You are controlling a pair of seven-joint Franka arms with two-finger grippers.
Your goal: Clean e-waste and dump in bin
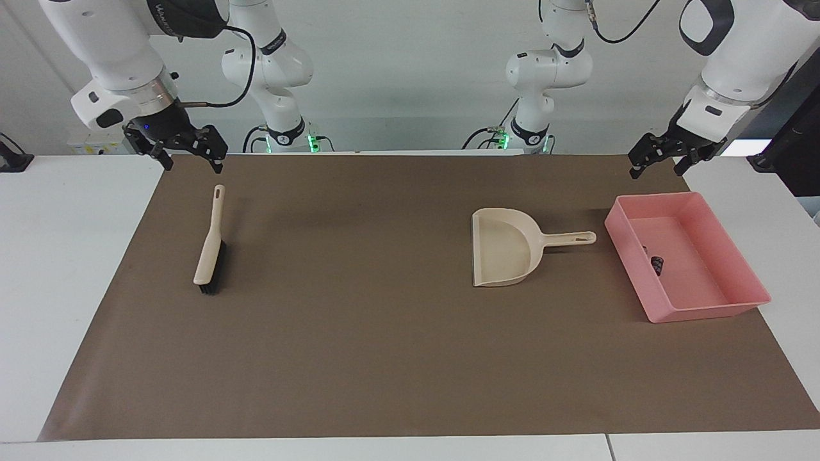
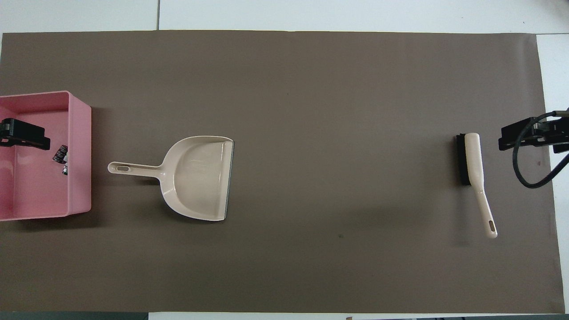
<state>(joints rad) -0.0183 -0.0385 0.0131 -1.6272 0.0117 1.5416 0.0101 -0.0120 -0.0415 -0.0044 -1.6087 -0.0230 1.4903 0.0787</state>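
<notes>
The pink bin (image 1: 705, 311) stands at the left arm's end of the brown mat. Inside it, against the wall that faces the dustpan, lie small dark bits of e-waste (image 1: 656, 262), which also show in the overhead view (image 2: 60, 153). My left gripper (image 1: 655, 169) hangs open and holds nothing, above the bin. My right gripper (image 1: 192, 164) hangs open and holds nothing too, above the middle of the mat's edge at the right arm's end, close to the head of the brush.
A beige dustpan (image 1: 503, 246) lies flat beside the bin with its handle pointing at it. A beige brush (image 1: 210, 246) with black bristles lies at the right arm's end of the mat (image 1: 359, 346). White table surrounds the mat.
</notes>
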